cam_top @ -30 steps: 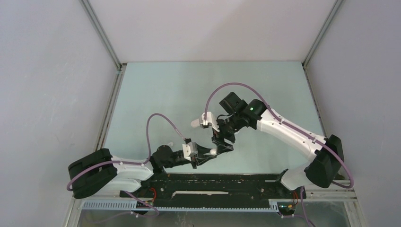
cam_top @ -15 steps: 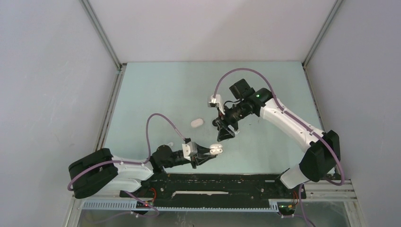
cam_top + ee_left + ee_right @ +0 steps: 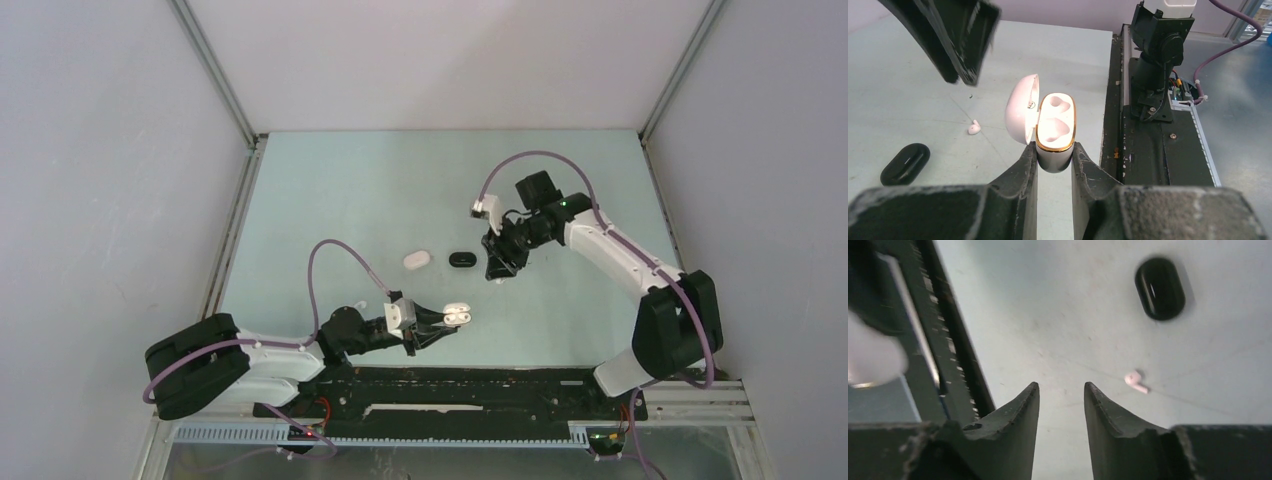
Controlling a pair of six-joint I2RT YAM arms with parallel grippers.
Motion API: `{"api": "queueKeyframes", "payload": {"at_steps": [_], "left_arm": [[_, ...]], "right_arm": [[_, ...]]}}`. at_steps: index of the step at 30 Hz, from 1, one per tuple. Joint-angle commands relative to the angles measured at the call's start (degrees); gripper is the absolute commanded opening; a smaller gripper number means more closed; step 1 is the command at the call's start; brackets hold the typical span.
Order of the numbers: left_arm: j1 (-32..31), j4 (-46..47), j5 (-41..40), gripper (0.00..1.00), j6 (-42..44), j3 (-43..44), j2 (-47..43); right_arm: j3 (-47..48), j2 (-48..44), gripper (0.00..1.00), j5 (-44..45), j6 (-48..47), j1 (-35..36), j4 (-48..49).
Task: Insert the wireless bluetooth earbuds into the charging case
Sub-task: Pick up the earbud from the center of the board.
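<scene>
1. Left gripper [image 3: 1054, 150]: I read its fingers as pinched tight on the lower body of the open white charging case [image 3: 1054, 127]. It holds the case mouth-up at the near side of the table [image 3: 340, 190], about midway across.
2. Held case: the lid [image 3: 1020, 107] is swung open on its hinge, standing on the far side of the body. A gold rim runs round the mouth. I can see two moulded sockets inside, and both are empty.
3. Right gripper [image 3: 1061, 387]: the jaws stand partway apart with only bare table showing between the tips, so it has hold of nothing. It hangs over the table right of centre, to the right of the black case [image 3: 1160, 288].
4. White earbud [image 3: 1136, 381]: it lies loose on the table near the right gripper's tips, not touched by them. It is to the right of the black case and apart from it. From the left wrist it sits to the left of the held case, well outside it.
5. Black case: glossy, pill-shaped, flat on the table mid-scene, lid down. I cannot tell what is inside.
6. White case [image 3: 416, 259]: it lies flat just left of the black one, with a gap between them. It looks shut from above, and I cannot see its contents.
</scene>
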Motion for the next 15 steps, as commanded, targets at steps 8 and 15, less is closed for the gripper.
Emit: {"api": "queueKeyframes", "payload": {"at_steps": [8, 15], "left_arm": [[0.18, 2.75, -0.6, 0.0, -0.5, -0.01, -0.55], [0.27, 2.79, -0.22, 0.0, -0.82, 0.25, 0.15]], "right_arm": [[-6.56, 7.82, 0.3, 25.96, -1.72, -0.51, 14.02], [-6.45, 12.02, 0.29, 31.91, -3.69, 0.03, 17.14]]}}
